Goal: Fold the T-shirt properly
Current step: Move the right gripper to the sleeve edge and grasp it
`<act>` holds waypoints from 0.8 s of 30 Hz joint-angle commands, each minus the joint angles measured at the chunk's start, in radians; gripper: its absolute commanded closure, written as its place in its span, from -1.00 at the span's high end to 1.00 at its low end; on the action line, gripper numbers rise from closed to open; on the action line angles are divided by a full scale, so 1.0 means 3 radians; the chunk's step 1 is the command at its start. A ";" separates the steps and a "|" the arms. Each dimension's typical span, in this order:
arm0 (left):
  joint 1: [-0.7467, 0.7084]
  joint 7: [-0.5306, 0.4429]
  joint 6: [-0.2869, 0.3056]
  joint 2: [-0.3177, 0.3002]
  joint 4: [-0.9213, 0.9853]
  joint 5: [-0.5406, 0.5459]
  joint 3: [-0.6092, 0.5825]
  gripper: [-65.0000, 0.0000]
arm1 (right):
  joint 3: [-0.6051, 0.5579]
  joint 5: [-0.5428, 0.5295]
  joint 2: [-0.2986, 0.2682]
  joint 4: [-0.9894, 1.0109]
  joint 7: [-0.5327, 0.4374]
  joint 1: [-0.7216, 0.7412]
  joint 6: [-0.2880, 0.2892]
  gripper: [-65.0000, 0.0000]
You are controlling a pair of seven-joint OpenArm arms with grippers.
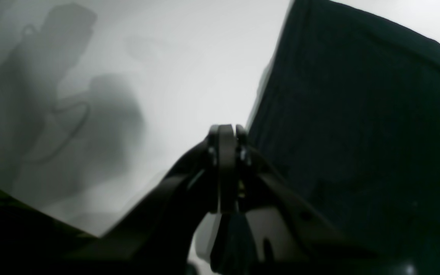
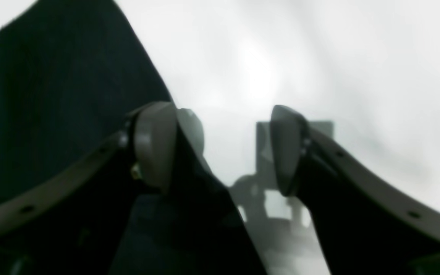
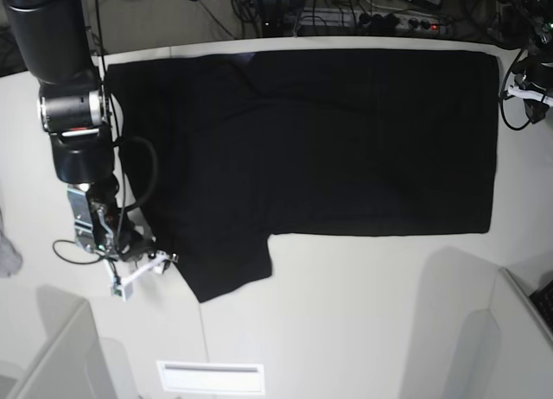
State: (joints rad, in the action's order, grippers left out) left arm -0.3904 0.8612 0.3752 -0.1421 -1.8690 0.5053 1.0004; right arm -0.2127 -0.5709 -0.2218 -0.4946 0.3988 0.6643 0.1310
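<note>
Left wrist view: left gripper (image 1: 226, 131) at lower centre, jaws pressed together with nothing between them. T-shirt (image 1: 357, 114) fills the right half of the frame as a dark slab, its edge running just beside the fingertips. White table (image 1: 189, 68) takes the upper left, with blurred arm shadows on it.

Right wrist view: right gripper (image 2: 220, 149) has jaws wide apart, nothing held. Left-hand finger (image 2: 155, 141) sits over the black T-shirt (image 2: 59, 95), which covers the left side of the frame; contact cannot be told. Right-hand finger (image 2: 287, 149) is over bare white table (image 2: 319, 57).

Base view: T-shirt (image 3: 346, 140) lies flat across the upper part of the table (image 3: 363, 313), plain black side up, one sleeve sticking down at lower left. Right gripper (image 3: 147, 262) is at the frame's left, right at that sleeve's edge. Grey cloth scrap (image 3: 7, 254) at far left edge.
</note>
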 commanded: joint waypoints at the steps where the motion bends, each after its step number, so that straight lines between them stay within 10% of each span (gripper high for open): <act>1: -0.0005 -0.0076 0.0015 -0.0056 -0.0048 0.0037 0.0023 -1.00 | 0.0001 -0.0023 0.0026 0.0004 -0.0002 0.0079 0.0016 0.18; 17: -0.0010 -0.0076 0.0015 -0.0061 -0.0033 0.0037 0.0028 -1.00 | 0.0006 -0.0023 0.0144 -0.0001 0.0018 -0.0033 0.0021 0.16; 24: 0.0005 -0.0076 0.0010 -0.0168 0.0008 0.0037 0.0002 -1.00 | 0.0001 -0.0018 0.0138 -0.0001 -0.0007 -0.0094 0.0021 -0.40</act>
State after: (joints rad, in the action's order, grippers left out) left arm -0.3874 0.8600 0.3752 -0.1749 -1.8572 0.5064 0.9955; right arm -0.2115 -0.5758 -0.1810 -0.4973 0.3351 0.6308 0.1417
